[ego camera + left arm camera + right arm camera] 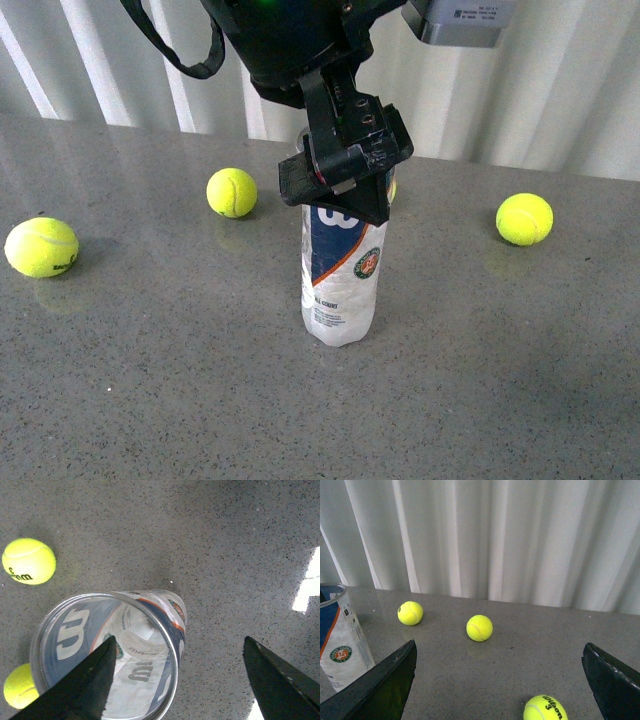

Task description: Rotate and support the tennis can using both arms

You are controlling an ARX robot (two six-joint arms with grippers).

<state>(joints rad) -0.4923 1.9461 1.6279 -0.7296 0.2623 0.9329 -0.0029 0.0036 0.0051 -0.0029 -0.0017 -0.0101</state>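
Four tennis balls (232, 192) ring the upright tennis can (342, 270) on the table (150, 380), both grippers released, left gripper (177, 675) hovering over the rim.

tennis can (100, 650) "W", ball (545, 709) "Wilson 3"

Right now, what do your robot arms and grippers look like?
The left arm is bulky and black, with a looping black cable. Its gripper has flat, pointed black fingers. The right gripper has the same dark wedge-shaped fingers.
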